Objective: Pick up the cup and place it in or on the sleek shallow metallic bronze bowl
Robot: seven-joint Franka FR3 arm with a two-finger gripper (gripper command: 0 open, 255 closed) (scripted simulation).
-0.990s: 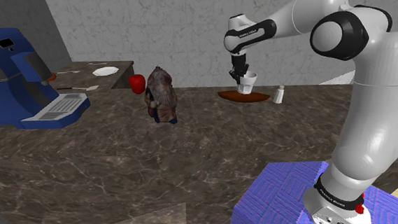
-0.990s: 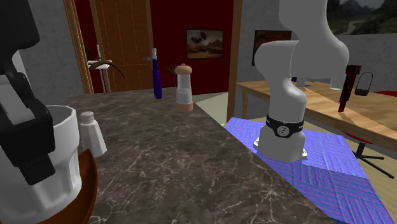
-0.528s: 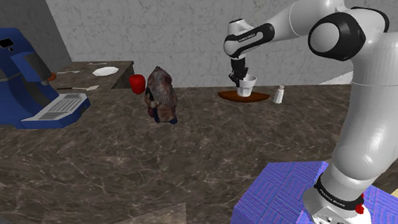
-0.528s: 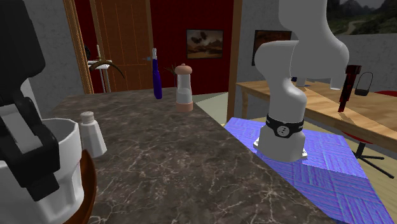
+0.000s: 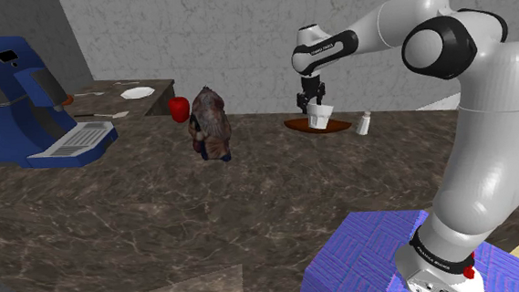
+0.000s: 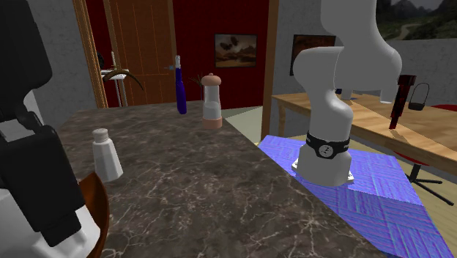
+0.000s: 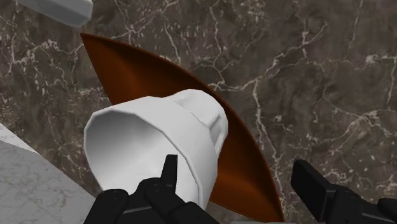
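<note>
- The white cup point(image 5: 320, 117) sits on the shallow brown bowl point(image 5: 340, 126); placing looks done.
- The gripper point(image 5: 312, 102), at the cup, is spread and clasps nothing.
- Only retreat seems left.

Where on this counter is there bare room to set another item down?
Widest bare counter: the front stretch between the blue coffee machine, brown figure and blue stand. Crowded around the bronze bowl: white cup, claw, shaker.

- Shoulder view: beside the stand point(image 5: 373, 253), looking down across the marble counter point(image 5: 161, 210).
- Second exterior view: low beside the bowl point(image 6: 101, 212), facing the stand.
- Wrist view: close above that bowl.
</note>
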